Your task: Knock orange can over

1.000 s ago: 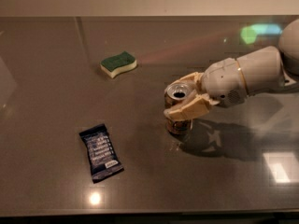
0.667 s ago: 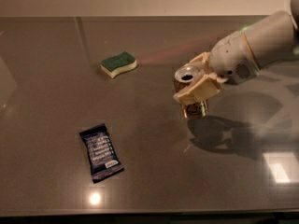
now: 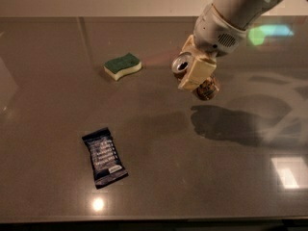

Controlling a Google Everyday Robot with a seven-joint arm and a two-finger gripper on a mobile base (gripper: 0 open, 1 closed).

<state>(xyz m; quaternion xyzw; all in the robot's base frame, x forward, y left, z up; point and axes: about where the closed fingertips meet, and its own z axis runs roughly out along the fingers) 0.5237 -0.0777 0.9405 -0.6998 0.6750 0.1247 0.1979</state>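
The orange can is in the camera view, right of centre. Its silver top faces left and its bronze body points down to the right, so it is strongly tilted. My gripper is shut on the can, with one cream finger across its side. The can hangs above the table, and its shadow lies on the surface below it. The white arm reaches in from the upper right.
A green and white sponge lies at the back left of the dark table. A dark blue snack packet lies at the front left. Light glare marks the table at the front and right.
The gripper has risen and moved back with the can in it. The can has left the table and tilted further onto its side.
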